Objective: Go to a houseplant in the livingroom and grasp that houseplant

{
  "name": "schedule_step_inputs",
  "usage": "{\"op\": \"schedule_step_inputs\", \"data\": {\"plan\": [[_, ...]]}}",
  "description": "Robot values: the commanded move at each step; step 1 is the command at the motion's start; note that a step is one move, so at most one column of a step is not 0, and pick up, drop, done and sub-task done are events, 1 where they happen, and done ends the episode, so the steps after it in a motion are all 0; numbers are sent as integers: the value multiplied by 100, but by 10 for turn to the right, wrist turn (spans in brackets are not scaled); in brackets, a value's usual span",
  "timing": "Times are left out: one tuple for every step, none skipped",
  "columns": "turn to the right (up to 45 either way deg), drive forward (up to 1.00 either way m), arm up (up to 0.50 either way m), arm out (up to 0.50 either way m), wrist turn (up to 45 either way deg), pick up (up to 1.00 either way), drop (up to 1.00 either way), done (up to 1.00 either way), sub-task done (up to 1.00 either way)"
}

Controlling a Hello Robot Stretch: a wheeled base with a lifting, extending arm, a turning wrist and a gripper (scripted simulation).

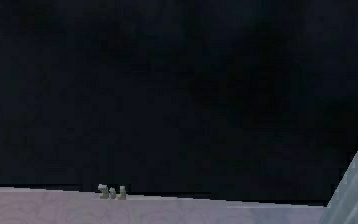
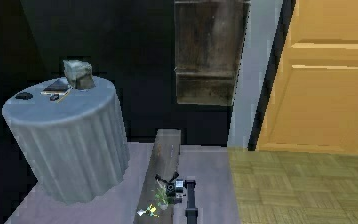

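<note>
In the arm side view my arm [image 2: 192, 205] rises as a short dark bar from the bottom edge. The gripper [image 2: 171, 185] is a dark shape just left of its far end. A small green and yellow blob [image 2: 153, 209], perhaps a tiny plant, lies low by the gripper above the pale purple floor. Whether the gripper touches it I cannot tell, and I cannot tell whether it holds anything. A long grey-brown block [image 2: 165, 158] lies right behind the gripper.
A round grey ribbed table [image 2: 72, 135] stands at the left with a small grey box [image 2: 79, 72] and dark flat items on top. Behind are a dark wall, wooden shelves [image 2: 209, 50] and a tan door [image 2: 322, 75]. The forward view shows a dark wall close ahead with small grey bits [image 1: 112, 190] at its foot.
</note>
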Motion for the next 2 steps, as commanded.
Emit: {"op": "schedule_step_inputs", "data": {"plan": [[0,0,-30,0,0,0,0,0,0],[0,0,0,0,0,100,0,0,0]]}}
